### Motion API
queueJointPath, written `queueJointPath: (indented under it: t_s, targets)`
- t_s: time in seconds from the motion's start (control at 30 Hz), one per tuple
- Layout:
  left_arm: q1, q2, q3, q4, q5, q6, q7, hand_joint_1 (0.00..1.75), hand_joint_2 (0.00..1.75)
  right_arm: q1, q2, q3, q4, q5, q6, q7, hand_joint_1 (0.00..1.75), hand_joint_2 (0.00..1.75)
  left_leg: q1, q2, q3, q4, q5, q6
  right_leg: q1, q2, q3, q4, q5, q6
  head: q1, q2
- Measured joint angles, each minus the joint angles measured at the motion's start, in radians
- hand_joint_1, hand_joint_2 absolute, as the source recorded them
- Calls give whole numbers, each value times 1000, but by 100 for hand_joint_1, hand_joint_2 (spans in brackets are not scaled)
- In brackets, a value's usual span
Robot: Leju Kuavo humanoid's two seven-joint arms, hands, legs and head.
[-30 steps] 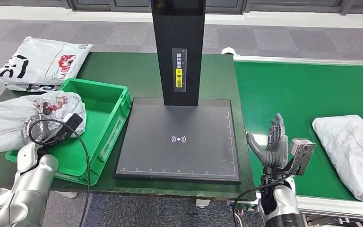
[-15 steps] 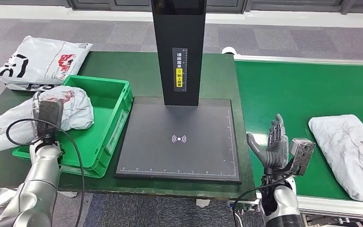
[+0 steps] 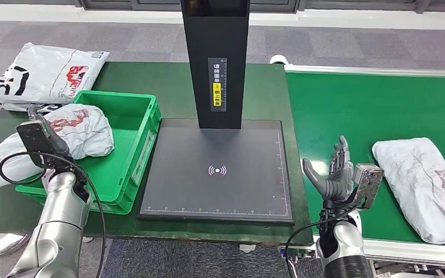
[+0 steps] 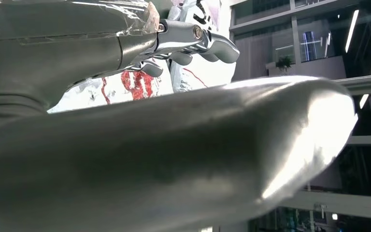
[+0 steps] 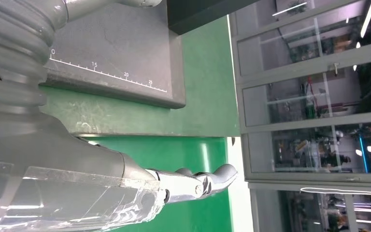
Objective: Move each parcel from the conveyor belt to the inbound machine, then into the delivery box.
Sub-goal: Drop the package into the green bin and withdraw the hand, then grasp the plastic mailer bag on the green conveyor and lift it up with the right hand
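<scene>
While our right robot hand (image 3: 335, 176) stood spread, holding nothing | left robot hand (image 4: 193, 41): grasp unclear | parcel (image 3: 69, 130) lay across green box (image 3: 133, 124)

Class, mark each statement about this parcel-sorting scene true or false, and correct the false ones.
1. A parcel lies on the conveyor belt. True: the white parcel lies at its right.
2. The scanner platform has a parcel on it. False: it is bare.
3. The right robot hand holds a parcel. False: it is open, holding nothing.
4. A crumpled parcel lies over the green bin's left rim. True.
5. Another bag lies on the table behind the bin. True.
</scene>
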Motion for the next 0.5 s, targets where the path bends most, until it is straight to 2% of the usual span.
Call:
queueJointPath:
  t_s: [0.33,0.47,0.5]
  targets:
    - [5,-6,-1,-13,1,0,0,0,0,-1,0,0,7,0,0,0,0,175,1,1,0,0,-1,-1,1,1,-1,0,0,0,0,0]
    - [6,-8,-3,-15,7,-19,-2,0,0,-2,0,0,10,2,-6,0,0,0,1,1,-1,0,-1,-1,1,1,-1,0,0,0,0,0]
    - [7,-8,-7,-15,10,-31,-2,0,0,-3,0,0,11,4,-10,0,0,44,1,1,-1,0,-1,-1,1,1,-1,0,0,0,0,0]
